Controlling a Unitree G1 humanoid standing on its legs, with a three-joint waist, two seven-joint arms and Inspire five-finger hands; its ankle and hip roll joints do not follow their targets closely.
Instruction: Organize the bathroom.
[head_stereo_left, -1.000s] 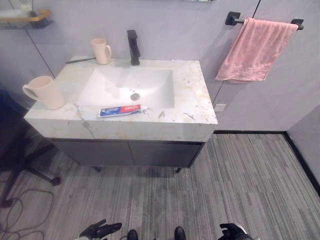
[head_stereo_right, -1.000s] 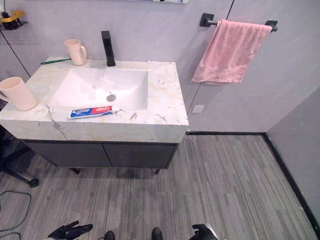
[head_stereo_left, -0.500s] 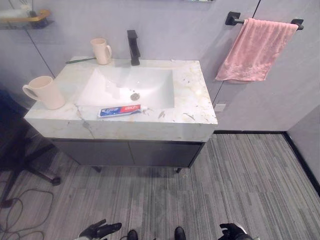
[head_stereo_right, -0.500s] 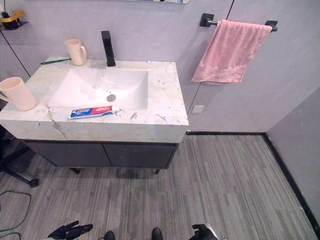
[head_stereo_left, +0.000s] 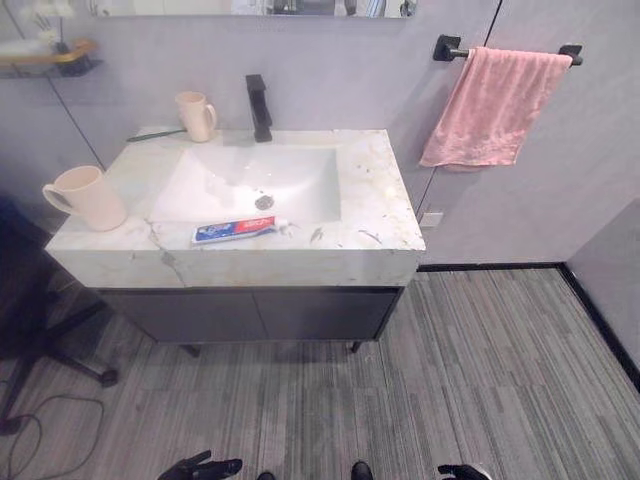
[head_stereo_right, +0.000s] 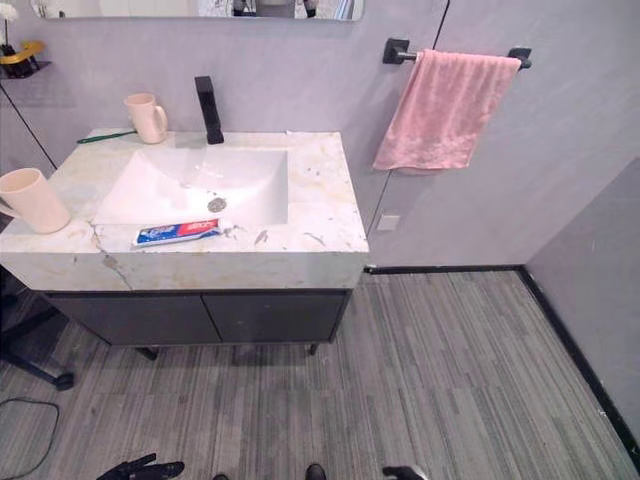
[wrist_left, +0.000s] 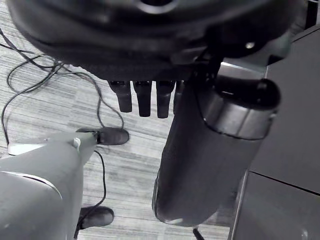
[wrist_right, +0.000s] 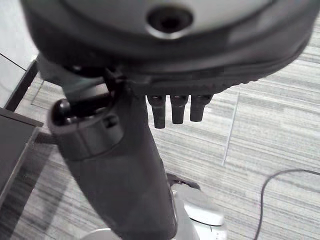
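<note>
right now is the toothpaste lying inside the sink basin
No, the toothpaste lies flat on the counter just in front of the basin, not inside it.

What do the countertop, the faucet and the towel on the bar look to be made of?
Countertop: marble or a marble-look stone, pale and glossy, with grey and tan veins. Faucet: probably metal with a matte black finish; no shine on its square body. Towel: pink terry-like cloth, with a soft, nubby surface, draping in folds over the black bar.

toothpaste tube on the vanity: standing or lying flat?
Lying flat. The toothpaste tube rests lengthwise on the counter in front of the basin.
</note>
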